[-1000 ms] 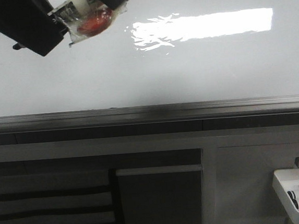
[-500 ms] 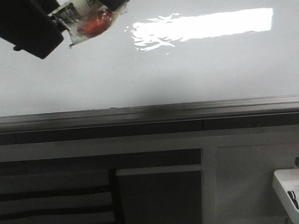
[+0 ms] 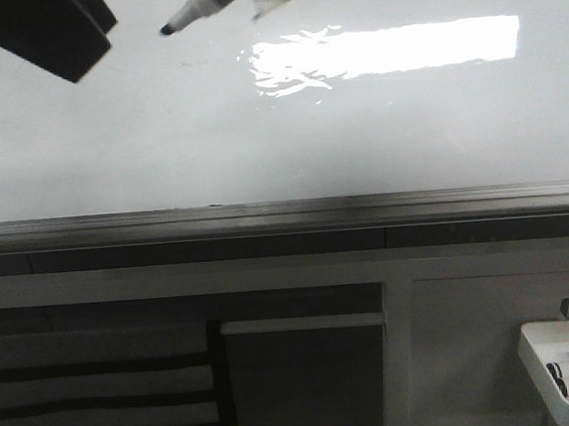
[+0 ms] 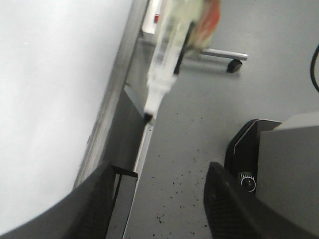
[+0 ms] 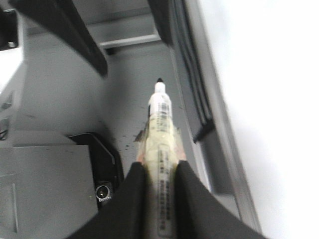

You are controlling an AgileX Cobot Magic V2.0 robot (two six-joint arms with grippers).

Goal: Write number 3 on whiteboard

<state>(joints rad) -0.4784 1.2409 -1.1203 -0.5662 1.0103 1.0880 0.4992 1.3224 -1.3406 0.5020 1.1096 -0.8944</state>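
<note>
A: Where's the marker [image 3: 208,0] now?

B: Upper left of the front view, uncapped, black tip aimed down-left and seemingly just off the whiteboard [image 3: 357,127]. In the right wrist view the right fingers [image 5: 158,174] are clamped on its barrel.

A: And the left fingers?

B: The left fingers [image 4: 158,196] stand apart with nothing between them. The dark arm sits in the front view's top left corner.

A: Any number 3 drawn?

B: None visible; the board looks bare, only glare at upper centre.

A: So how should the stroke go?

B: I'd bring the tip in gently, press lightly, and keep contact steady through the curves.
</note>
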